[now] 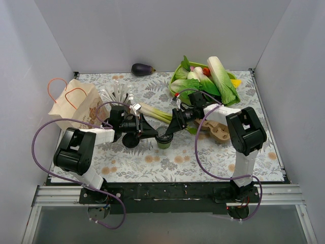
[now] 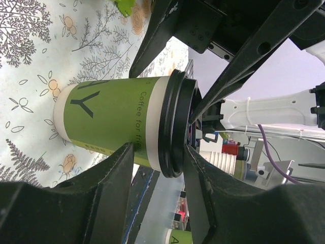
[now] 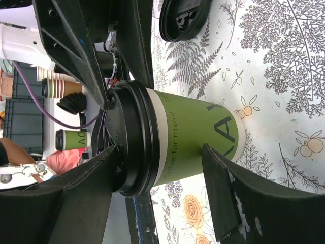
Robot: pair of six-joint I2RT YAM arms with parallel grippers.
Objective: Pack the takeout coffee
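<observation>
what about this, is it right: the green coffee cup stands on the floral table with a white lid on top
Not quite. The lid on the green coffee cup is black, not white; both wrist views show it clearly. The rest holds: the cup stands on the floral table with the lid on top.

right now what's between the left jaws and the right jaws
The small green paper cup with a black plastic lid stands between them. The top view and both wrist views show it, each wrist view with the other arm's jaws beyond it.
</observation>
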